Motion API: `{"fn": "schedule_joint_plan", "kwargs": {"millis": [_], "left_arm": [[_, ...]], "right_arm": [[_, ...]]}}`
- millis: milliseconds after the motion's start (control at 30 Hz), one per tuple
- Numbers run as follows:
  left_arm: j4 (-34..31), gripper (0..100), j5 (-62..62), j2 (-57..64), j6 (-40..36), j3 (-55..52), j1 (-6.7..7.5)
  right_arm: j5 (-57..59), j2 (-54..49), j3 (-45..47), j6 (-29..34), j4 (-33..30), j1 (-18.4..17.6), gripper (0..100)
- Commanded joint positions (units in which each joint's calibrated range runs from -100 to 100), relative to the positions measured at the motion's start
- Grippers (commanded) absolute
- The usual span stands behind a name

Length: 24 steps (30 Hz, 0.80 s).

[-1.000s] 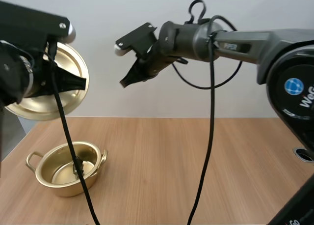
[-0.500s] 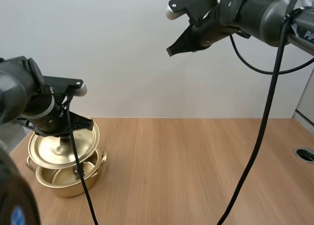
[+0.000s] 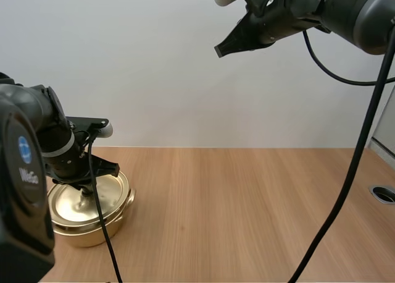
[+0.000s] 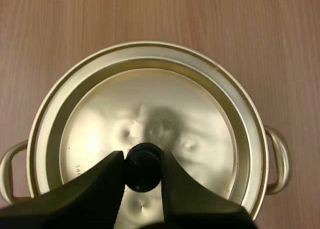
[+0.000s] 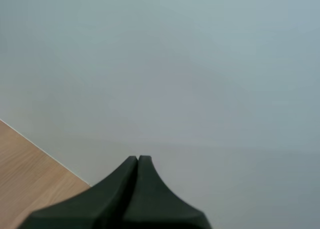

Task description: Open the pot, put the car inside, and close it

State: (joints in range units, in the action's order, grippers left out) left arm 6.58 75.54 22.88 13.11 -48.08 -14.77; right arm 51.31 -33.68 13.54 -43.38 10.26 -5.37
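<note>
The high view looked forward and down over the surface (image 3: 247, 202). The left wrist view stared straight down, close on the lid (image 4: 165, 104) both shared. The right wrist view faced the wall (image 5: 200, 64).

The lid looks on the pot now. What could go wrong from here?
1. The left gripper is shut on the knob of the lid; rising before it opens would lift that lid off the pot.
2. The pot stands near the table edge; a sideways tug could push it off.
</note>
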Motion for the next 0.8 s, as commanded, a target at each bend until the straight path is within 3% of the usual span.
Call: {"fn": "schedule_joint_plan", "kwargs": {"millis": [0, 767], "left_arm": [[0.1, 0, -0.4, -0.4, 0.1, -0.1, -0.03], [0.0, 0, -4.6, -2.4, 0.9, -2.3, -0.03]], "right_arm": [[0.2, -0.1, 0.0, 0.1, -0.4, 0.0, 0], [2.2, -0.7, 0.0, 0.2, -1.0, 0.0, 0]]}}
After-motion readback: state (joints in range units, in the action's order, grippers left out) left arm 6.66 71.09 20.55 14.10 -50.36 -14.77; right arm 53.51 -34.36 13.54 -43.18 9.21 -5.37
